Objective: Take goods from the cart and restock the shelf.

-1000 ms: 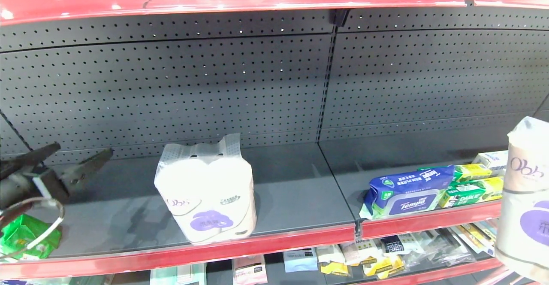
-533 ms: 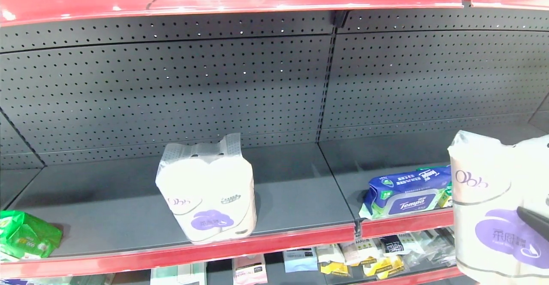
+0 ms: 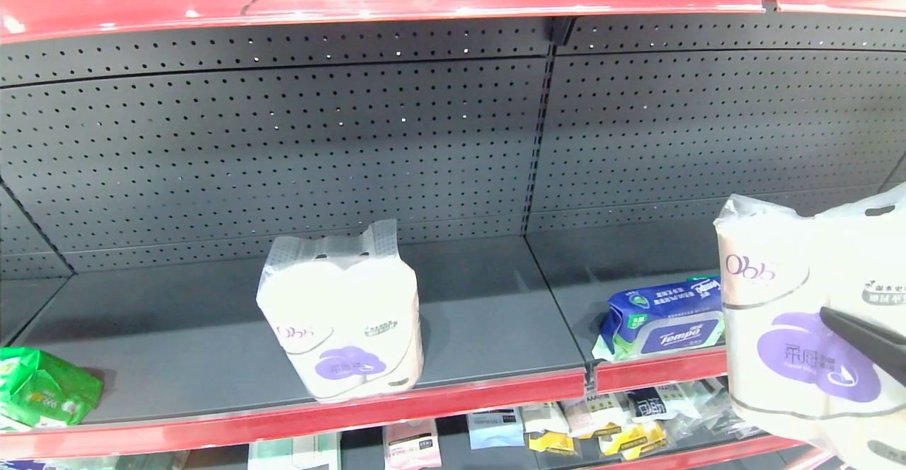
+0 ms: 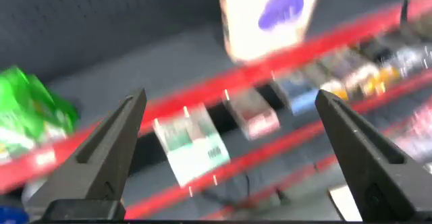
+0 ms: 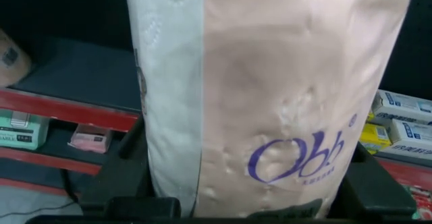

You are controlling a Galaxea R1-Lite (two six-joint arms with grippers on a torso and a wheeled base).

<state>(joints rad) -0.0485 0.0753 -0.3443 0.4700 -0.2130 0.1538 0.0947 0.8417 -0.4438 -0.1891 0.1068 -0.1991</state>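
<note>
A white toilet paper pack point(image 3: 343, 318) with a purple label stands on the grey shelf point(image 3: 488, 314), left of the shelf's middle. A second toilet paper pack point(image 3: 807, 328) point(image 5: 270, 96) hangs at the right, in front of the shelf's red edge, with my right gripper point(image 3: 867, 342) shut on it; one dark finger crosses its front. My left gripper point(image 4: 233, 156) is open with nothing between its fingers, held back from the shelf front, facing the first pack point(image 4: 266, 15) and lower shelves.
A blue wet wipes pack point(image 3: 662, 318) lies on the shelf just left of the held pack. A green packet point(image 3: 42, 385) lies at the far left. Small packets point(image 3: 601, 420) fill the lower shelf. Bare room lies either side of the standing pack.
The held pack has moved leftward into view, now covering the boxes at the shelf's right end. My left gripper, over the shelf's left end a second ago, has left the head view.
</note>
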